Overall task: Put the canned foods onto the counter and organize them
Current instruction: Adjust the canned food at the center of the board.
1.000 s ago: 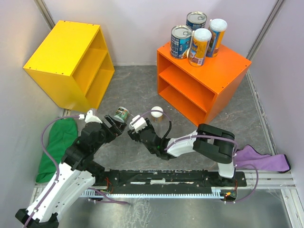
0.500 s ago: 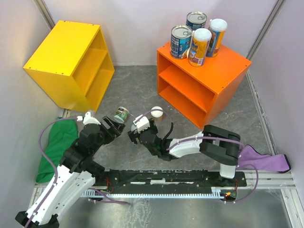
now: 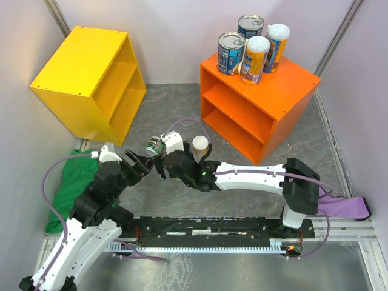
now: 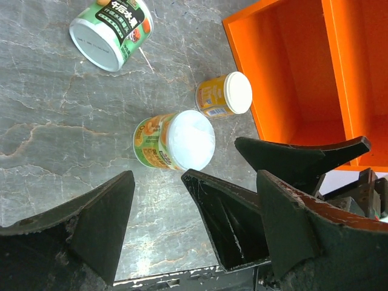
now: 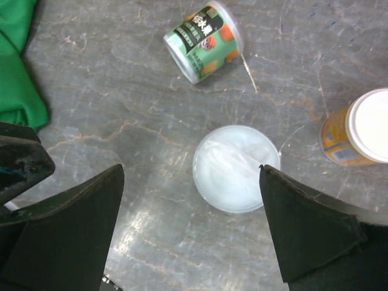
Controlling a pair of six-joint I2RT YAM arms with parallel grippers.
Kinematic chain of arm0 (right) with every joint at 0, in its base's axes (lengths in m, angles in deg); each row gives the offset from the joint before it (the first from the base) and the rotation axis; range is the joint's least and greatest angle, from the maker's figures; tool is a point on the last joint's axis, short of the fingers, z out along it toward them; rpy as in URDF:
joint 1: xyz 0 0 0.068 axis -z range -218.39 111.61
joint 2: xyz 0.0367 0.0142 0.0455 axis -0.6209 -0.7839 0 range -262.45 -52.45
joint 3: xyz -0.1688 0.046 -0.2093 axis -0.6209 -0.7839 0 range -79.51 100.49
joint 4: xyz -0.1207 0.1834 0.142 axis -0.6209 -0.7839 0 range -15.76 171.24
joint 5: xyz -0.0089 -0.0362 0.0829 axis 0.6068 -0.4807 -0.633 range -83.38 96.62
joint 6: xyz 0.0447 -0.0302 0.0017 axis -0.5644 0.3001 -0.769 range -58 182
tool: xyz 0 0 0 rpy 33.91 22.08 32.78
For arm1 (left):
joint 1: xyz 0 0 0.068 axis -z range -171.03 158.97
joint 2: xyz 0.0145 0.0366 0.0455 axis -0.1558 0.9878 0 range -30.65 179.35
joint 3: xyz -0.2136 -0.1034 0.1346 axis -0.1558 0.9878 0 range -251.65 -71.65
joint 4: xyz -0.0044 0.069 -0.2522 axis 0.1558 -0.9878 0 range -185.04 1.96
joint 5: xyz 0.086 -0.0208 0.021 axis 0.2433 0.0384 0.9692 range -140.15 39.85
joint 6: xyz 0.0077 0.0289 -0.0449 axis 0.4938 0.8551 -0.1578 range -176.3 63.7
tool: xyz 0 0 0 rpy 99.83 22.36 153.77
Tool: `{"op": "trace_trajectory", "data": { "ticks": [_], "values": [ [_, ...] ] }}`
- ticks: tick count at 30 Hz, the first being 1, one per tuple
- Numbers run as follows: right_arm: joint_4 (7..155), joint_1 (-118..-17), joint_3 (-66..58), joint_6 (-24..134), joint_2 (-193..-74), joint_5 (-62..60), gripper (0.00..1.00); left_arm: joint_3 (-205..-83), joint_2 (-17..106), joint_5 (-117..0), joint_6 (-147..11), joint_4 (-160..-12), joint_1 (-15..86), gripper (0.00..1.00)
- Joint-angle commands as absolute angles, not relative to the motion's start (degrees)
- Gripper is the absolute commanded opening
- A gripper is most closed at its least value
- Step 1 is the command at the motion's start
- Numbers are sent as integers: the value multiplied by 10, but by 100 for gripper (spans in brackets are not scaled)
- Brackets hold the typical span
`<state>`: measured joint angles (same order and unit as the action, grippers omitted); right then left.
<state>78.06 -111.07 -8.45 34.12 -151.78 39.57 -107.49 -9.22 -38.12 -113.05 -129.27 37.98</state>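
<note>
Floor (image 3: 176,115) — right end effector (image 3: 162,163) (open) advanced.

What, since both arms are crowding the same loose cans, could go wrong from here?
The open right gripper hovers above the white-lidded can with the left gripper close beside it; they may collide. The green-labelled can lies on its side and could roll if nudged. On the orange counter, four cans stand bunched; adding another may topple one.

four cans (image 3: 255,60) atop orange counter (image 3: 285,85) | three short cans (image 4: 174,140) on floor (image 4: 60,151)
</note>
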Motion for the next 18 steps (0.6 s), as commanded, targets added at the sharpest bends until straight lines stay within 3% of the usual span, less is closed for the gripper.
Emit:
{"op": "trace_trajectory", "data": {
  "ticks": [1,18],
  "values": [
    [616,-1114,-35,243,-1504,353,99,-1090,-116,-371,-1155,-1301,380,88],
    [538,-1114,6,214,-1560,367,99,-1073,-146,-373,-1141,-1305,380,88]
  ]
}}
